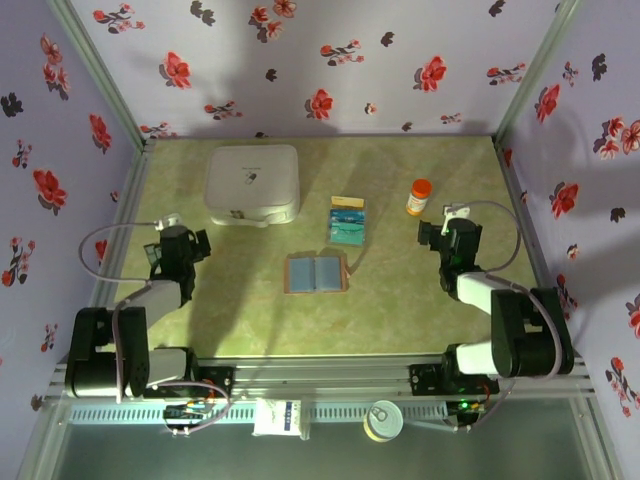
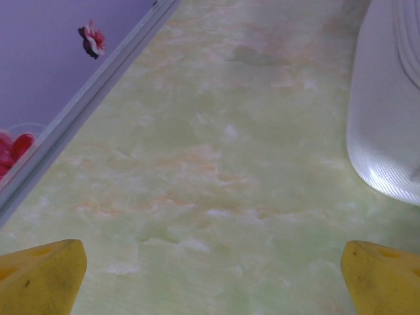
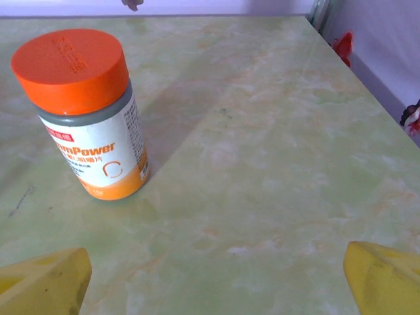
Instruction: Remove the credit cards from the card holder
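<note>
The card holder (image 1: 316,273) lies open and flat in the middle of the smooth green bench (image 1: 430,310). It has a brown edge and grey-blue pockets. Just behind it sit the thin credit cards (image 1: 347,221), teal and blue with a yellow band. They are too small to count. The left end effector (image 2: 210,289) and the right end effector (image 3: 216,289) are wide open and hold nothing. Their yellow tips are cut off. A round orange-capped bottle (image 3: 85,118) stands near the right one.

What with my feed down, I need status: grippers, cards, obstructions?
Left gripper open, right gripper open, both empty. Card holder lies open, centre; credit cards loose beyond it. Bottle by right gripper, not blocking.
</note>
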Action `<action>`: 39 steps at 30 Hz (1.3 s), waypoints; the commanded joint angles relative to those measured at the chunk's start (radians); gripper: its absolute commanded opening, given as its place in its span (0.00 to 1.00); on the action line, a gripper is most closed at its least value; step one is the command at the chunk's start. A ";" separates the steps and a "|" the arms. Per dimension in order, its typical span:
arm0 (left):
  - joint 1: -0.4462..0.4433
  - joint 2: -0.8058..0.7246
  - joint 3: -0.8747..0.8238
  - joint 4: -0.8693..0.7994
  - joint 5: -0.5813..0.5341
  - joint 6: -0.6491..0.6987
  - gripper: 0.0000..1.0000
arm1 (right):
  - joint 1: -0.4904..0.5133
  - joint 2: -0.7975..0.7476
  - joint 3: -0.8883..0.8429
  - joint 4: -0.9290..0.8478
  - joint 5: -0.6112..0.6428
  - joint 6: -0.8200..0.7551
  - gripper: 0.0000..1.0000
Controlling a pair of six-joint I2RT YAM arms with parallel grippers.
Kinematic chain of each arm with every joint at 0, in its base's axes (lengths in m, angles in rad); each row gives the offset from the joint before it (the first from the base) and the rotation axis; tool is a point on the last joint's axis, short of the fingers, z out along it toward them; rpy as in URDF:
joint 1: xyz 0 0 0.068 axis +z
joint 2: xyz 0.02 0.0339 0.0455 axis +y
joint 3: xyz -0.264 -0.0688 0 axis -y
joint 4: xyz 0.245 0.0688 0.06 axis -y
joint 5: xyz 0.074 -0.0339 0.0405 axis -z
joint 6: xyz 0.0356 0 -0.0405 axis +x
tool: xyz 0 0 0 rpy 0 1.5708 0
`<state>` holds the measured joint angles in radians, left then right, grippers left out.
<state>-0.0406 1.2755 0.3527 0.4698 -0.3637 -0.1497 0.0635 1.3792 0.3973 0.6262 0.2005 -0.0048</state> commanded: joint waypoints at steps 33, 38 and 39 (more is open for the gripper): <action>0.035 0.269 0.049 0.403 0.255 0.144 1.00 | -0.027 0.177 -0.015 0.263 0.077 0.104 0.99; 0.036 0.266 0.045 0.407 0.254 0.144 1.00 | -0.027 0.176 -0.016 0.265 0.073 0.103 0.99; 0.036 0.267 0.043 0.411 0.256 0.145 1.00 | -0.027 0.175 -0.016 0.265 0.073 0.103 0.99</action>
<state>-0.0120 1.5345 0.3866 0.8383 -0.1032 -0.0219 0.0406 1.5524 0.3908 0.8600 0.2401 0.0803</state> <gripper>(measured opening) 0.998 0.993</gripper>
